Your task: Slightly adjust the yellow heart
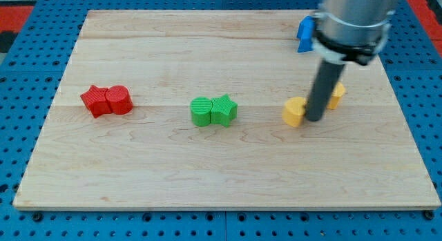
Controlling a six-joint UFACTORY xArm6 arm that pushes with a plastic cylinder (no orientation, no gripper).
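A yellow block (293,111) lies right of the board's middle; its shape is hard to make out. A second yellow block (336,95) sits to its right, partly hidden behind my rod. Which of the two is the heart I cannot tell. My tip (314,119) rests on the board between them, touching or almost touching the right side of the left yellow block.
A green cylinder (201,111) and a green star (224,109) touch at mid-board. A red star (96,101) and a red cylinder (119,99) touch at the view's left. A blue block (304,32) sits at the top, partly hidden by the arm. The wooden board (138,179) lies on a blue pegboard.
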